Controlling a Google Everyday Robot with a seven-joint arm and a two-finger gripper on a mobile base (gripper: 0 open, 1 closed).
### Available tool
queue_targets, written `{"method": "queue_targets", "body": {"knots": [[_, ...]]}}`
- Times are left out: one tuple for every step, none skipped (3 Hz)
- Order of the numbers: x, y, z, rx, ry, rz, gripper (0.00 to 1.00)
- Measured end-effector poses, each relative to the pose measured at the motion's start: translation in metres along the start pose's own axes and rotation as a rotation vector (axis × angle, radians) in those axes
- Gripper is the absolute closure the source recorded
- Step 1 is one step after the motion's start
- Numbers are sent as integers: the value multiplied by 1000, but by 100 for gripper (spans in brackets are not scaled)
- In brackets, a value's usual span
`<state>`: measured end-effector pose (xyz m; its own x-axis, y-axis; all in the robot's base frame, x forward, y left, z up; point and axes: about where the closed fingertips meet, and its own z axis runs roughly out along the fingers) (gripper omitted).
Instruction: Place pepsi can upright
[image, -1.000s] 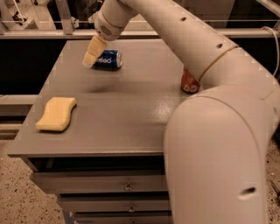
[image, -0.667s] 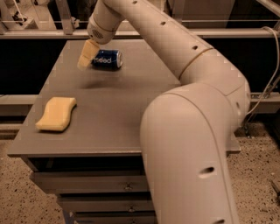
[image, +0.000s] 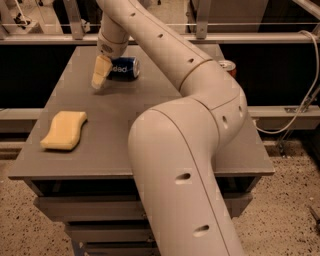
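Arm (image: 192, 82) stretches across table (image: 60, 80), jaws tilted down beside lying pepsi can (image: 125, 67).

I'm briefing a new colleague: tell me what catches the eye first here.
The huge white arm fills the foreground, reaching across the grey table. Its pincer hangs at the far left, just beside the pepsi can lying on its side. A yellow sponge sits near the front left.

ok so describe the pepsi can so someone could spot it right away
At the far end of the grey table, the gripper hangs low. The pepsi can lies on its side just right of it. It is blue with white lettering, unlike the red can at the right edge and the yellow sponge.
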<state>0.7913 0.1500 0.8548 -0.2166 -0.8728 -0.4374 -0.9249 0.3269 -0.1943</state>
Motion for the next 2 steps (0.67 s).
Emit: {"method": "queue_targets", "body": {"knots": [[9, -8, 9, 10, 58, -2, 19], [16, -16, 7, 19, 80, 3, 42]]}}
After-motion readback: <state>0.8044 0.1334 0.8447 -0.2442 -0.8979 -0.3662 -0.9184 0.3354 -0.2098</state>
